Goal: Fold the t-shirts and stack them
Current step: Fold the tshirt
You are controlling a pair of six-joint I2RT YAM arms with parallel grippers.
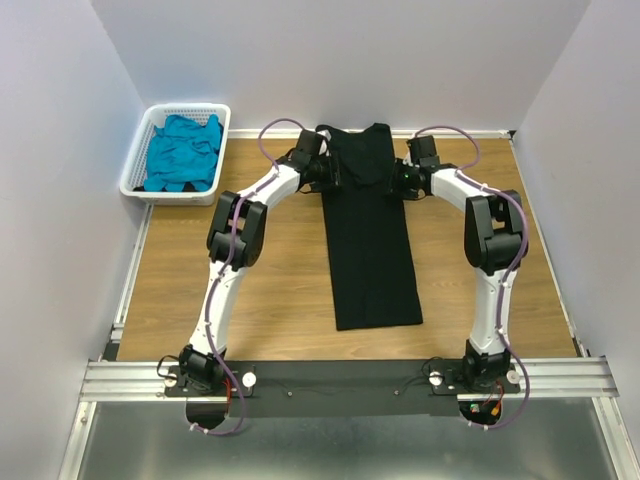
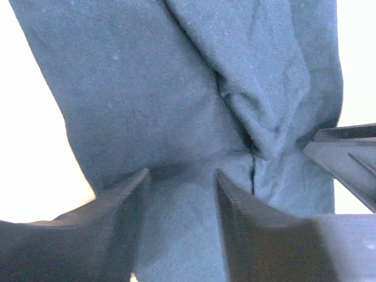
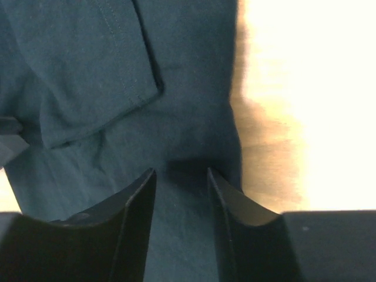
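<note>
Wooden table [image 1: 200, 300], white walls: the black cloth t-shirt [image 1: 372, 250] lies down its middle as a long narrow strip, its far end between both arms, and the teal-blue tee [image 1: 183, 152] sits crumpled in the white slotted plastic basket [image 1: 135, 170]. Over that cloth the left fingers [image 2: 117, 223] and the right fingers [image 3: 126, 223] stand half apart; pinched or not, I cannot tell. It looks light and floppy, so take it by the far corners.

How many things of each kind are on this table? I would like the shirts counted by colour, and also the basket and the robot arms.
Black shirt: 1
Teal shirt: 1 heap in the basket; whether it holds more than one, I cannot tell
White basket: 1
Robot arms: 2, the left arm and the right arm
Total: 5
</note>
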